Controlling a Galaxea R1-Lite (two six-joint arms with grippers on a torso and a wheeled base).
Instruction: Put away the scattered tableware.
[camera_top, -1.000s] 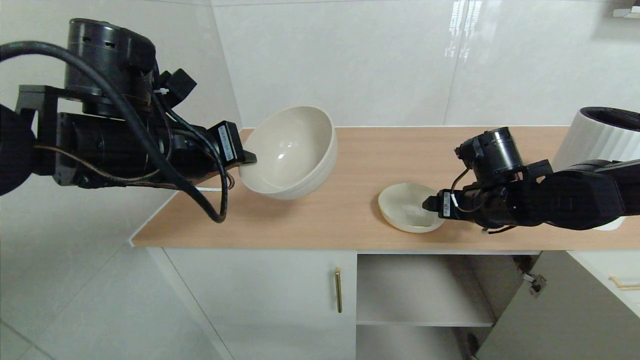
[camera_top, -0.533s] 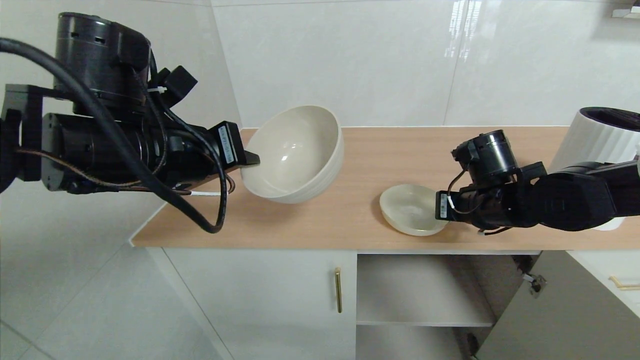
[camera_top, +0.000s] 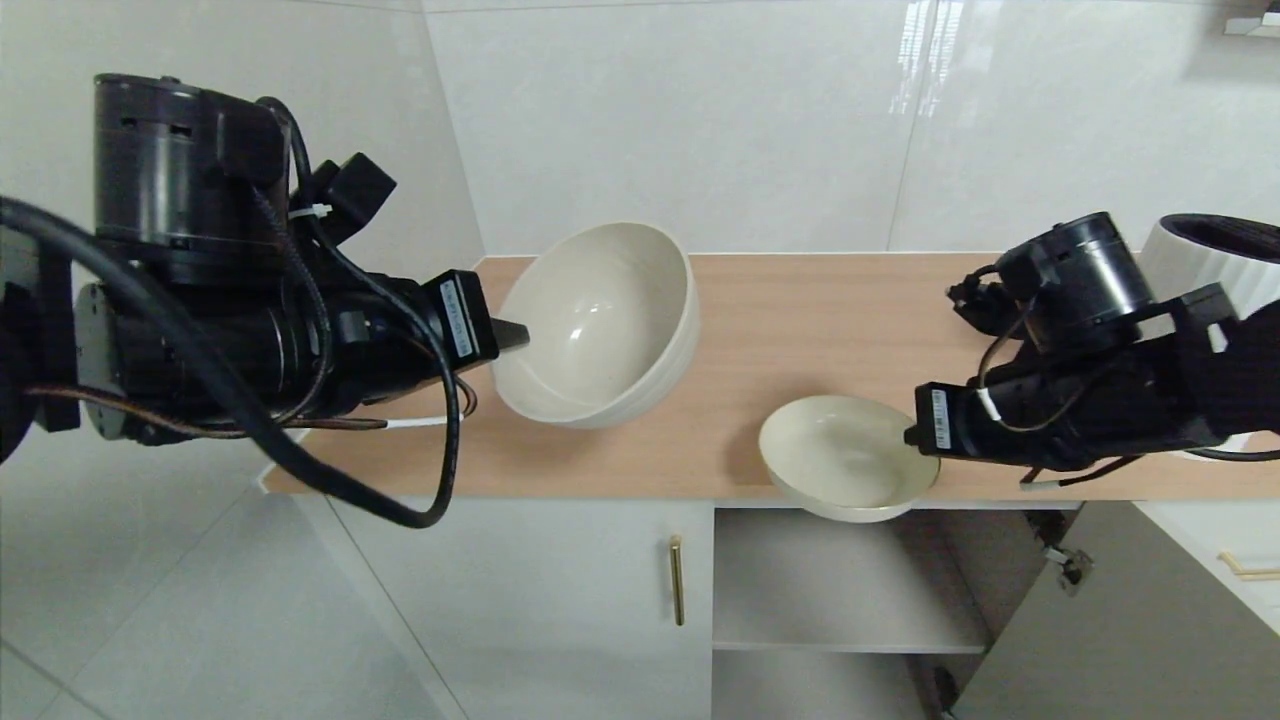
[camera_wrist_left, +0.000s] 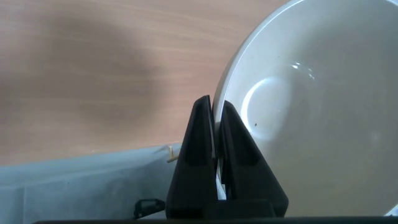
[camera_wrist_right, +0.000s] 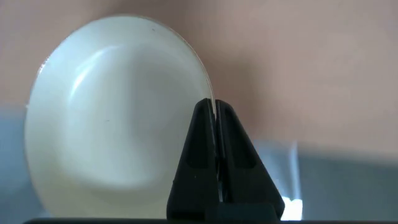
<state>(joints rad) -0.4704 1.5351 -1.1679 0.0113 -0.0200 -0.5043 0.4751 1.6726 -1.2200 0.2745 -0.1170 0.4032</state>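
Left pincer (camera_top: 510, 335), level at 9 o'clock, clamps the tilted bowl (camera_top: 600, 320) by its rim. Right pincer (camera_top: 912, 435) at 4 o'clock pinches the dish (camera_top: 840, 455), newly lifted off the tabletop (camera_top: 800, 310) toward 6 o'clock.

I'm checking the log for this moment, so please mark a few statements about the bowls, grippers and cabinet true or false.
1. The left gripper is shut on the large bowl's rim. True.
2. The cabinet compartment below the small dish stands open. True.
3. The small dish lies untouched at the back of the countertop. False: the right gripper clamps its rim, near the front edge.
4. The large bowl sits inside the small dish. False: they are held well apart.
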